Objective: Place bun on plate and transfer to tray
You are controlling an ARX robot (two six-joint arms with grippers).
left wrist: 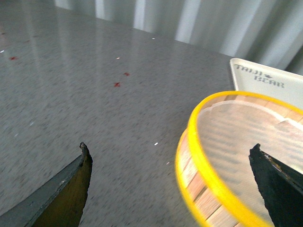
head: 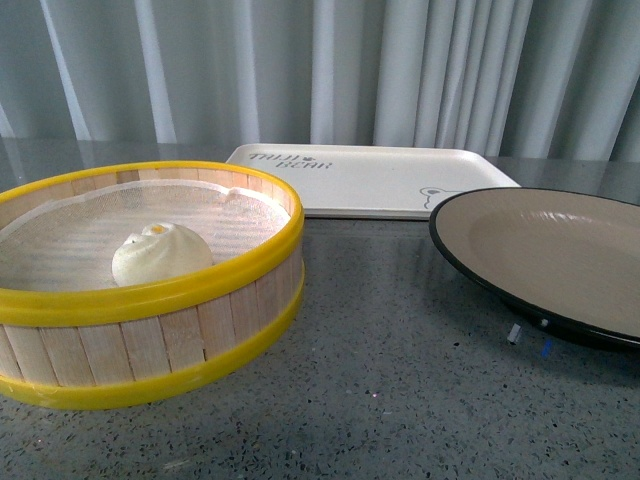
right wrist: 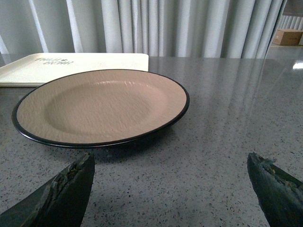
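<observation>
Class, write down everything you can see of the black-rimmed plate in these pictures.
The plate is a wide, shallow round dish. It is beige-tan inside, with a glossy black rim and underside, and looks ceramic. It is empty and rests right side up on the grey speckled table, on the robot's right. The cream tray lies behind it. No gripper touches it.

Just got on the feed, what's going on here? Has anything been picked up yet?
Nothing is held yet. The bun sits inside the yellow-rimmed steamer basket on the left of the table. The plate on the right is bare, and the tray lies behind both with nothing visible on it. The left gripper is open near the basket's rim. The right gripper is open, facing the plate.
</observation>
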